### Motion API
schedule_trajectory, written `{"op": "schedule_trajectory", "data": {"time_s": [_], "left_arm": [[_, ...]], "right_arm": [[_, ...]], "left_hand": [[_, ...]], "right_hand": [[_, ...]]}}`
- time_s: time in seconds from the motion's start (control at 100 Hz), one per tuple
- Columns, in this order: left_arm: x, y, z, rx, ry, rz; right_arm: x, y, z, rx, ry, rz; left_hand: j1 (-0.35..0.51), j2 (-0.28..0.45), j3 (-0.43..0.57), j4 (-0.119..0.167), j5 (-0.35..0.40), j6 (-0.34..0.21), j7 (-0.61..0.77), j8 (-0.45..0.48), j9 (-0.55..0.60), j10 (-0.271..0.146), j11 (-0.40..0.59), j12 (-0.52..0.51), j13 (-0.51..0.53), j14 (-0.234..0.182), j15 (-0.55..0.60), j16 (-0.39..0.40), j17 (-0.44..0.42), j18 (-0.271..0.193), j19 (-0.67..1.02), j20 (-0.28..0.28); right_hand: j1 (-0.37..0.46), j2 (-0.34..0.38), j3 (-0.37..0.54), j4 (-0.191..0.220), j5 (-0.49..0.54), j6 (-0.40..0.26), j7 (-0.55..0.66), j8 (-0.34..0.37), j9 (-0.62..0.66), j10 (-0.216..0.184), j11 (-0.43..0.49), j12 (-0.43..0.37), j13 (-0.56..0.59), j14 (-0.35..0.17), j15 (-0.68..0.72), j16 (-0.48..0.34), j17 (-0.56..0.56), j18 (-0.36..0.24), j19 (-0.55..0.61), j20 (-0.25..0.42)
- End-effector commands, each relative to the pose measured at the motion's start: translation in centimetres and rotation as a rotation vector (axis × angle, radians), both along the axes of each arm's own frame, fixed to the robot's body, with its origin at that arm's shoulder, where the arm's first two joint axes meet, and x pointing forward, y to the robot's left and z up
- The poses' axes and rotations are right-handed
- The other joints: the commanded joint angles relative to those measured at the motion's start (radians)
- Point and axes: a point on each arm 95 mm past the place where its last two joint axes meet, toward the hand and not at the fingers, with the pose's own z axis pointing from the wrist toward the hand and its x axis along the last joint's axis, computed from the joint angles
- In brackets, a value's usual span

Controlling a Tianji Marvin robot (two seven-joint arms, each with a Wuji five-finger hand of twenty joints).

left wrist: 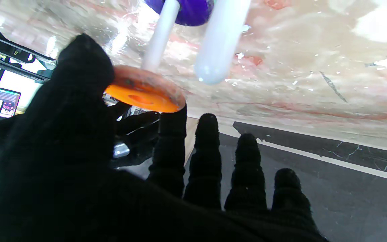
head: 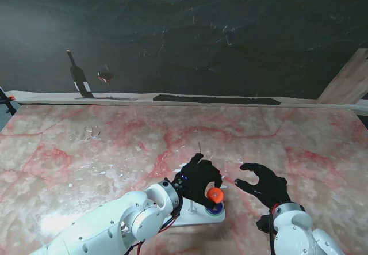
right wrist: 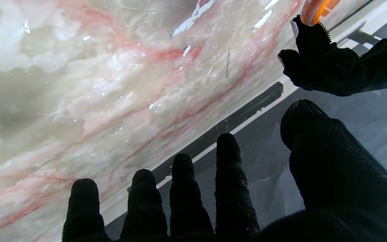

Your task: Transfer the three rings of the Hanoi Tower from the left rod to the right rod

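The left hand (head: 198,180) has the orange ring (head: 215,195) pinched between thumb and index finger, out at the fingertips on the side nearer to me. In the left wrist view the ring (left wrist: 144,90) sits tilted, its flat face showing and the centre hole plain to see, with the thumb (left wrist: 82,64) pressed on one edge and the index fingertip (left wrist: 173,117) touching the opposite edge. The other three fingers stand straight and apart, clear of the ring.

The ring is held up off the table (head: 86,145), just over the white base (head: 198,216) of the tower. A purple ring (head: 215,209) lies on that base directly under the orange one. In the left wrist view two white rods show: a thin-looking one (left wrist: 160,37) running behind the orange ring toward the purple ring (left wrist: 193,11), and a thicker-looking one (left wrist: 218,43) just beside it with its rounded tip free. The orange ring is at the tip of the thin-looking one, with the rod's end at its centre hole.

The right hand (head: 264,187) hangs just to the right of the tower, fingers spread and holding nothing. Its own camera shows the fingers (right wrist: 227,174) splayed over marble, with the left hand (right wrist: 331,67) and a sliver of orange ring (right wrist: 317,10) off at one corner.
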Motion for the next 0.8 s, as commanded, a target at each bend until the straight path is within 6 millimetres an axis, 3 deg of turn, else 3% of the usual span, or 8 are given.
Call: {"op": "schedule_trajectory", "data": {"time_s": [0.0,0.27,0.37,0.42,0.52,0.57,0.79], "left_arm": [[0.18,-0.11,0.2,-0.002,-0.007,-0.001],[0.29,-0.27,-0.14,0.005,0.004,-0.008],[0.24,-0.25,-0.25,0.015,0.009,-0.009],[0.17,-0.22,-0.24,0.025,0.012,-0.01],[0.07,-0.13,-0.17,0.043,0.019,-0.01],[-0.01,-0.07,-0.14,0.055,0.027,-0.012],[-0.19,0.02,-0.07,0.088,0.041,-0.016]], "right_arm": [[-0.25,0.22,-0.05,0.008,0.003,-0.001],[-0.25,0.22,-0.04,0.01,0.007,-0.001],[-0.21,0.22,-0.05,0.01,0.007,0.002],[-0.19,0.22,-0.05,0.009,0.007,0.003],[-0.15,0.23,-0.06,0.01,0.009,0.006],[-0.14,0.24,-0.06,0.01,0.01,0.008],[-0.08,0.3,-0.06,0.011,0.011,0.014]], "left_hand": [[0.074,0.059,0.121,0.003,0.089,-0.102,0.123,0.039,0.023,-0.015,-0.012,-0.008,0.012,0.001,-0.014,-0.001,-0.008,-0.002,-0.01,0.017],[0.069,0.06,0.121,0.002,0.086,-0.101,0.116,0.036,0.02,-0.014,-0.013,-0.008,0.011,0.001,-0.015,-0.001,-0.008,-0.002,-0.011,0.016],[0.025,0.081,0.148,0.006,0.061,-0.072,0.017,0.028,0.01,-0.013,-0.021,-0.012,0.005,0.002,-0.018,-0.003,-0.007,-0.003,-0.015,0.008],[-0.012,0.109,0.161,0.017,0.034,-0.046,-0.046,0.017,-0.002,-0.011,-0.028,-0.015,-0.002,0.004,-0.024,-0.005,-0.006,-0.002,-0.021,-0.001],[-0.042,0.088,0.152,0.025,-0.035,-0.016,-0.163,-0.017,-0.028,-0.008,-0.045,-0.021,-0.017,0.008,-0.034,-0.007,-0.004,-0.001,-0.033,-0.022],[-0.048,0.075,0.133,0.022,-0.075,0.004,-0.224,-0.043,-0.051,0.02,-0.059,-0.026,-0.037,0.009,-0.05,-0.013,-0.001,0.002,-0.045,-0.043],[-0.042,0.034,0.06,0.006,-0.231,0.066,-0.419,-0.14,-0.174,0.034,-0.128,-0.063,-0.104,0.014,-0.099,-0.019,0.006,0.006,-0.08,-0.125]], "right_hand": [[0.017,0.011,-0.014,0.015,-0.017,0.002,-0.013,0.002,-0.031,-0.001,0.003,0.003,-0.002,0.003,-0.007,0.017,-0.018,-0.009,0.001,0.025],[0.016,0.012,-0.015,0.015,-0.018,0.002,-0.014,0.002,-0.033,0.0,0.003,0.003,-0.017,-0.003,-0.011,0.016,-0.018,-0.008,-0.001,0.028],[0.015,0.012,-0.015,0.015,-0.02,0.004,-0.015,0.002,-0.036,0.0,0.002,0.003,-0.025,-0.004,-0.011,0.017,-0.019,-0.008,-0.002,0.028],[0.014,0.008,-0.015,0.015,-0.024,0.006,-0.017,0.001,-0.039,0.002,0.001,0.002,-0.027,-0.004,-0.011,0.017,-0.019,-0.007,-0.003,0.028],[0.012,0.005,-0.014,0.015,-0.034,0.012,-0.021,0.0,-0.057,0.007,-0.005,0.0,-0.033,-0.002,-0.013,0.017,-0.021,-0.004,-0.006,0.029],[0.01,0.003,-0.013,0.015,-0.042,0.017,-0.025,-0.001,-0.066,0.008,-0.008,-0.001,-0.037,-0.002,-0.014,0.017,-0.022,-0.003,-0.008,0.029],[0.003,-0.004,-0.009,0.016,-0.072,0.032,-0.04,-0.006,-0.112,0.017,-0.021,-0.006,-0.056,-0.003,-0.018,0.016,-0.026,0.002,-0.018,0.029]]}}
